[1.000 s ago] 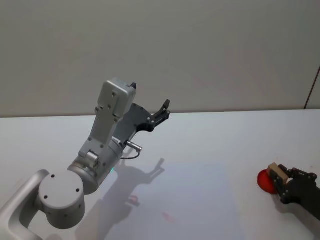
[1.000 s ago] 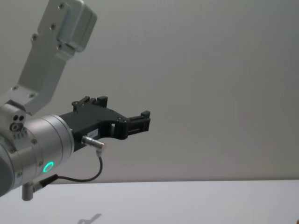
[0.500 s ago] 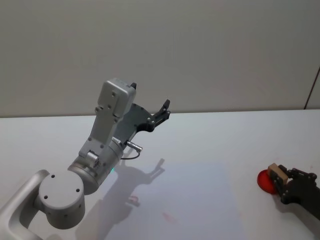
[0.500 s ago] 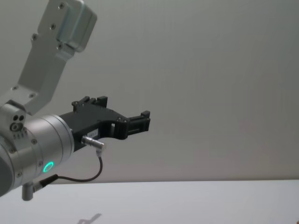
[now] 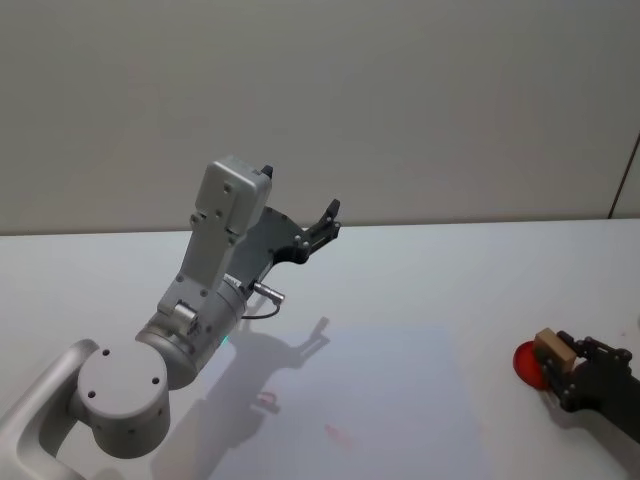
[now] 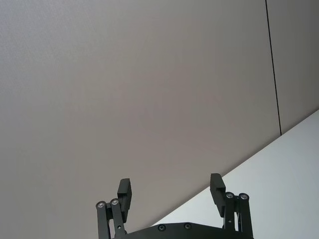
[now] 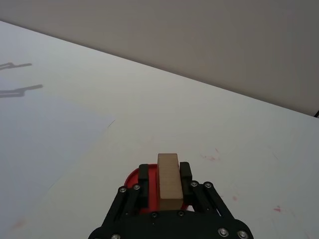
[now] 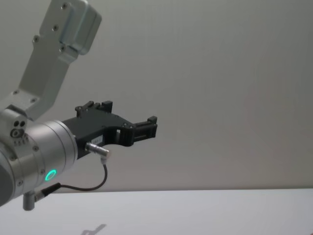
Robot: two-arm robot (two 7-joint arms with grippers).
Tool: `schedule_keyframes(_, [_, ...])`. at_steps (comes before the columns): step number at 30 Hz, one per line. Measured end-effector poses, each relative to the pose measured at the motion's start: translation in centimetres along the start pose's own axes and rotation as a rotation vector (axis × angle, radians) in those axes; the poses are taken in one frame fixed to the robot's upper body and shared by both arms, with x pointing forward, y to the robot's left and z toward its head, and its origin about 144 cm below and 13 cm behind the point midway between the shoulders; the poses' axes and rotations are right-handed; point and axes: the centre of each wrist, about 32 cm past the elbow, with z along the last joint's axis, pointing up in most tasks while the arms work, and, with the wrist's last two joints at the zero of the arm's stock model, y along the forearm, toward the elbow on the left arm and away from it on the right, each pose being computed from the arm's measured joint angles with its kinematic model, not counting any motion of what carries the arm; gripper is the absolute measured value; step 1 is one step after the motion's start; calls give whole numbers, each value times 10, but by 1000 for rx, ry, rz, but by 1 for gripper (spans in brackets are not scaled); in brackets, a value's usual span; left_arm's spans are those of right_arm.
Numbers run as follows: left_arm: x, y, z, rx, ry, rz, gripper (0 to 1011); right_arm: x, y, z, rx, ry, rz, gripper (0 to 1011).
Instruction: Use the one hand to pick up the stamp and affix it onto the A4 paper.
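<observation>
Wooden stamp (image 7: 168,181) sat loose in the opening right gripper (image 7: 164,175) – right over a red ink pad (image 5: 529,362), beside the paper (image 5: 380,400). Left gripper (image 6: 171,193) hung parked mid-air, fingers spread.

No readable txt, labels, brands or nos. anywhere; tiny label on left claw (image 8: 146,128) body illegible.

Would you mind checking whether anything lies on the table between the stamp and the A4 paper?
Nothing visible does. The right end effector is opening around the stamp over the red ink pad; only bare table lies before the A4 paper.
</observation>
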Motion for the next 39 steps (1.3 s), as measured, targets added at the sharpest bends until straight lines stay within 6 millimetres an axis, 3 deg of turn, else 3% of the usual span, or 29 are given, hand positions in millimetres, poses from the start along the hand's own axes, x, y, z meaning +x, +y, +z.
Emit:
schedule_keyframes(3, [0,0,0,0,0,0,1001,0,0,0,1,-1,1,392])
schedule_keyframes(8, [0,0,0,0,0,0,1001,0,-1,2,9,0,2,595])
schedule_keyframes(13, [0,0,0,0,0,0,1001,0,-1,7,32,4,1,709])
schedule_keyframes(15, [0,0,0,0,0,0,1001,0,-1,10,46,6,0,810])
schedule_keyframes(23, [0,0,0,0,0,0,1001,0,-2,25,110,20,-3,1000])
schedule_keyframes(39, [0,0,0,0,0,0,1001,-8,-6,42,175,30,-25,1001])
